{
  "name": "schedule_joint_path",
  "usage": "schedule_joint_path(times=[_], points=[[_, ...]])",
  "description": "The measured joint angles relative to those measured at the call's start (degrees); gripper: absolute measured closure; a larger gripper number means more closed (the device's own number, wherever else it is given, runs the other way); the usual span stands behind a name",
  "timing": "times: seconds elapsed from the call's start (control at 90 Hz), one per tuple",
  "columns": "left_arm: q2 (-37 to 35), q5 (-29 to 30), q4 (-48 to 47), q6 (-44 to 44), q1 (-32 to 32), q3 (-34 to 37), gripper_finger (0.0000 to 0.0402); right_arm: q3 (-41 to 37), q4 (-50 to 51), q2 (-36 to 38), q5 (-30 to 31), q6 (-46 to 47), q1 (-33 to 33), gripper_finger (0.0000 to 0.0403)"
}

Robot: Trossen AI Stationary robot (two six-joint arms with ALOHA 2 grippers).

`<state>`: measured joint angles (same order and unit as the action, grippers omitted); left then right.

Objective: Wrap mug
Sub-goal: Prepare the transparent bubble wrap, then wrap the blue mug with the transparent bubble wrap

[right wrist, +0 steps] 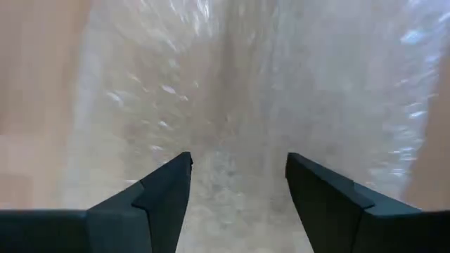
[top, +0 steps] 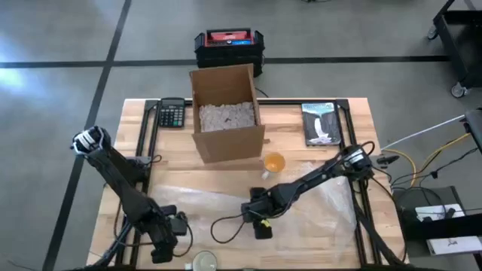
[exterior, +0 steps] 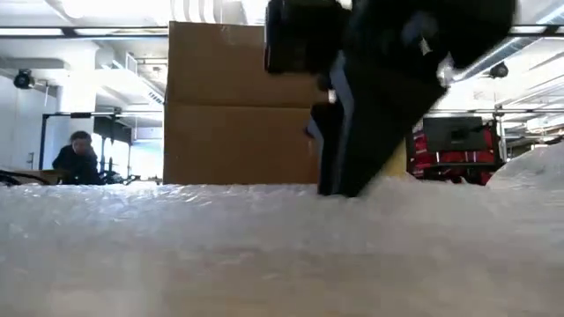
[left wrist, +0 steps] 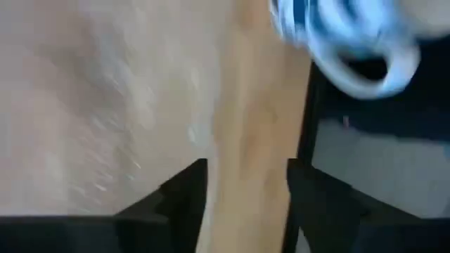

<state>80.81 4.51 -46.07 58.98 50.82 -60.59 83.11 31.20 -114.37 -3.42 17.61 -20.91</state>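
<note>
Orange mug (top: 274,162), axis unclear, on the table (top: 354,113) just in front of the cardboard box (top: 224,113), beside bubble wrap (top: 226,203); right end effector (top: 261,226) open, empty, over wrap; left end effector (top: 162,252) open, empty, near the table's front edge.

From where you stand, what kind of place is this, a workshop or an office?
Most likely a workshop or lab set up for packing trials. A wooden table on a bare concrete floor holds bubble wrap, an open cardboard box and a calculator; a red tool case sits behind.
</note>
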Motion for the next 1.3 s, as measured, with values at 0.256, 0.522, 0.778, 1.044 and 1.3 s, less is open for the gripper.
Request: schedule_joint_path(times=[0.256, 0.522, 0.778, 1.044, 1.3], points=[[-7.2, 24.9, -7.4, -0.2, 0.0, 4.9, 0.0186, 0.1, 6.1, 10.1, 0.9, -0.2, 1.8, 0.0141], [-12.9, 17.9, 6.7, 1.6, -1.8, 13.1, 0.0197, 0.1, 15.0, 17.4, 11.0, 2.6, 2.6, 0.0107], [-5.0, 9.5, 11.8, -5.3, -1.4, 1.4, 0.0227, 0.1, 14.7, 16.5, 11.0, 3.5, 2.1, 0.0096], [10.6, 5.3, -4.1, -11.0, -1.5, -18.1, 0.0272, 0.0, 15.3, 14.1, 11.0, 3.5, 2.0, 0.0110], [16.5, 6.0, -4.0, -10.4, -2.0, -26.7, 0.0249, 0.0, 15.3, 14.1, 11.0, 3.5, 1.3, 0.0118]])
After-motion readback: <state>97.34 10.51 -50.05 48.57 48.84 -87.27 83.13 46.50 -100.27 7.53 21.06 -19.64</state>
